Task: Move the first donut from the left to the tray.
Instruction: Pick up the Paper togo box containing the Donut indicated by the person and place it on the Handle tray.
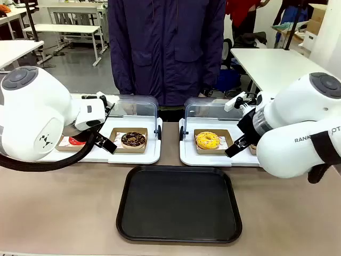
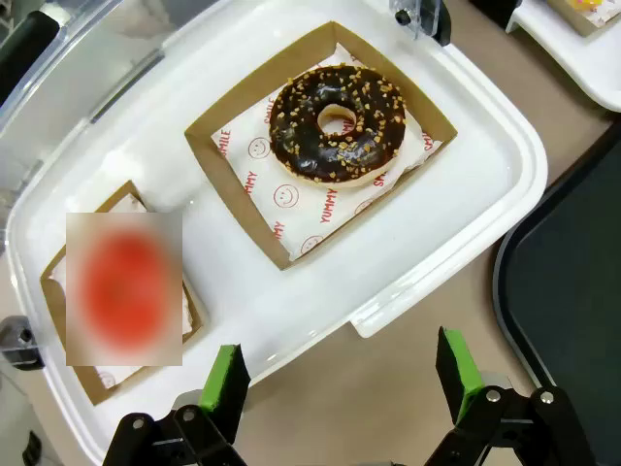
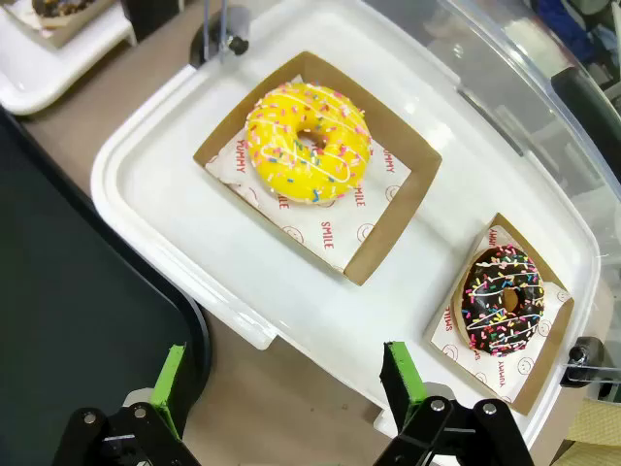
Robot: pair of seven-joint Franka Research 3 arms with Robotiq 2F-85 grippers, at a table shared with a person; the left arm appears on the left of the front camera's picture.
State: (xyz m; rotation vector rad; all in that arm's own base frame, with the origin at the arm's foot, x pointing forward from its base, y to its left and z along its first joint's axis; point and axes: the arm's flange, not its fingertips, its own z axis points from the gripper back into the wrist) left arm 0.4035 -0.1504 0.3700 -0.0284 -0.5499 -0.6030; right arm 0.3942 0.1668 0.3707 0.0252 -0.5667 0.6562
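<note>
**Left gripper wide open beside the red donut, nothing held**

The left gripper [image 2: 342, 383] stands with its green pads at full spread and nothing between them but bare tan table [image 1: 64, 213]. Just ahead of the pads runs the near rim of a white plastic tray with a clear domed lid [image 2: 466, 184].

The glossy red-glazed ring donut [image 1: 76, 141] sits on that white tray, ahead of the gripper and off to the side of its left-hand finger in the wrist view, where it shows as a blurred red shape. It rests in a small brown cardboard holder [image 2: 97, 383], untouched by either pad. Farther ahead, near the gripper's midline, lies a chocolate-brown donut with nut crumbs [image 2: 337, 123].

The large flat black plastic tray [image 2: 572, 291] lies beyond the gripper's other finger, apart from the white tray.

The right gripper [image 3: 286, 388] is likewise spread and holds nothing; a yellow-glazed donut [image 3: 309, 144] sits ahead of it.
</note>
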